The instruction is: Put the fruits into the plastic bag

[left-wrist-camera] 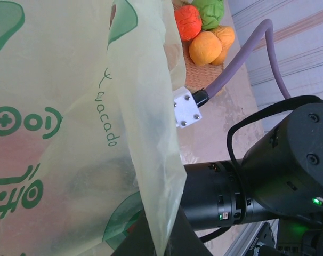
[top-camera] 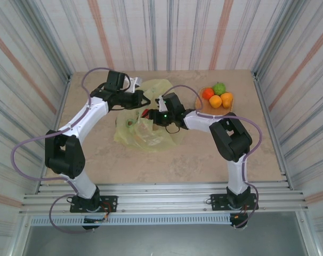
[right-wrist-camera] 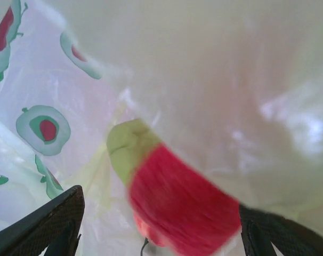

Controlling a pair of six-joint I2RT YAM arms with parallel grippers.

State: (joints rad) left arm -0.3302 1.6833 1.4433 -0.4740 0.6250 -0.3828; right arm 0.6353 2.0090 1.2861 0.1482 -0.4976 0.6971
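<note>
From above, the plastic bag (top-camera: 151, 136) lies crumpled near the middle of the table (top-camera: 167, 165). The left gripper (top-camera: 140, 100) sits at the bag's far edge. The right gripper (top-camera: 152, 114) reaches in from the right at the bag's upper part, with a red fruit (top-camera: 145, 113) at its fingertips. Well to the right, near the far edge, a round woven tray (top-camera: 223, 110) holds a green fruit (top-camera: 219, 88), a red-orange fruit (top-camera: 208, 93) and two orange fruits (top-camera: 215, 101), all bunched together.

Through the left wrist camera, the yellow-green film with its green lettering hangs right in front of the lens. One fold runs down to the dark finger at the bottom edge, where the left gripper is closed tight and pinches the bag. Past the film you can see the right arm's black body (left-wrist-camera: 241, 197), a purple cable (left-wrist-camera: 247, 53), and the tray with its four fruits at the top.

Through the right wrist camera, bag film is on every side. The red fruit, blurred and with a pale green cap, sits between the two black fingers (right-wrist-camera: 44, 229). The jaws stand wide apart, with clear space between the fruit and the left-hand finger. I cannot tell whether it touches the other finger
</note>
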